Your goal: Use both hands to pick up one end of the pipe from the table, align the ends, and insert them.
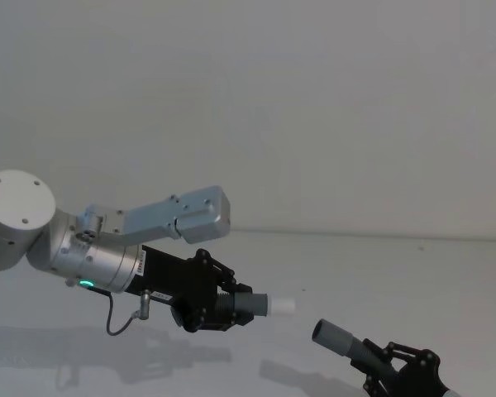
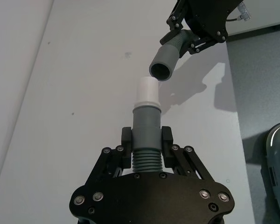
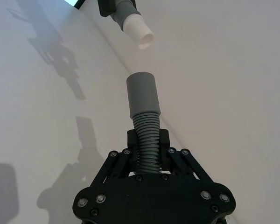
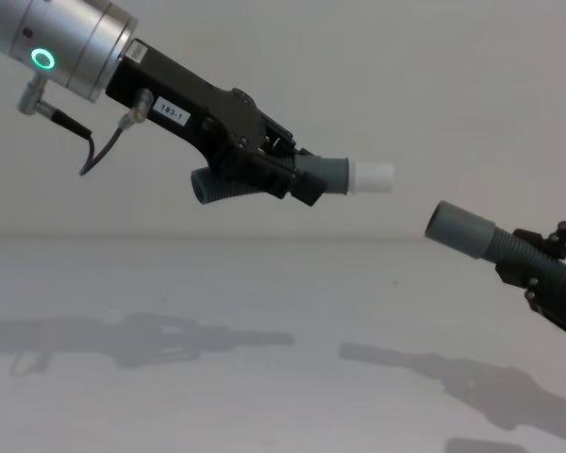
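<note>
above the white table (image 4: 264, 377), our left gripper (image 4: 292, 175) clamps the white-tipped pipe piece (image 4: 344, 176), our right gripper (image 4: 547, 260) clamps the socket piece (image 4: 462, 229); we should level the ends before inserting.

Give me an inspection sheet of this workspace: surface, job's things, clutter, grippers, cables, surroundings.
Surface: white table, bare, arm shadows on it.
Job's things: pipe piece with white tip and pipe piece with grey socket, both held above the table, ends facing, apart, not inserted.
Clutter: nothing seen.
Grippers: left gripper shut on the tip piece; right gripper shut on the socket piece.
Cables: thin black cable looping under the left arm.
Surroundings: plain wall behind.
</note>
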Robot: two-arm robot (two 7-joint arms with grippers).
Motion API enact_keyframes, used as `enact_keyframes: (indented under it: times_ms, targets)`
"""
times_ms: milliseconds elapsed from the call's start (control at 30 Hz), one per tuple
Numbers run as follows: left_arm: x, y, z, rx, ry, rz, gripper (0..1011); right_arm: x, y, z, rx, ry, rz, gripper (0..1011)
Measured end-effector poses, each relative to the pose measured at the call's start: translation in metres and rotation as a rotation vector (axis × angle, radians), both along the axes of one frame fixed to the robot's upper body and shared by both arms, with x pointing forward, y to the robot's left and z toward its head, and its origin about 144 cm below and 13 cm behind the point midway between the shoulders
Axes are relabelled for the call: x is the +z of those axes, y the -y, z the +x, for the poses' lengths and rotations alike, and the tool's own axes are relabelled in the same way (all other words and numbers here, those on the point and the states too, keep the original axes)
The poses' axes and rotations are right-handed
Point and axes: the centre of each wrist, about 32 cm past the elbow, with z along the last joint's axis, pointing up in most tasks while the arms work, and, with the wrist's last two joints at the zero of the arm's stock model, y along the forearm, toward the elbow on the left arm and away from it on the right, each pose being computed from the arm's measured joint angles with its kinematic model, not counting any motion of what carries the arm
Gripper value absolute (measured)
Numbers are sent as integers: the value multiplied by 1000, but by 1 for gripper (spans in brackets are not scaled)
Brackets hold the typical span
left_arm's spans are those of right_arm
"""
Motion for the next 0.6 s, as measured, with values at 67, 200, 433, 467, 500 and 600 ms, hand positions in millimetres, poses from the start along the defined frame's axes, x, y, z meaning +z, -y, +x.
enact_keyframes:
  times_ms: [67,200,433,467,500,600]
  targets:
    - [0,0,0,0,0,0,332,0,0,0,-1,-1,-1,234]
    - [0,0,1,0,0,0,332,0,0,0,0,-2,-1,234]
    - [0,3,4,-19,-10,10,332,0,0,0,0,-4,-2,234]
    - [0,3,5,-23,-11,12,332,0,0,0,0,-4,-2,234]
    - [0,5,6,-31,-16,15,332,0,0,0,-1,-4,-2,234]
    - [0,7,9,-48,-25,23,331,0,0,0,-1,-5,-2,234]
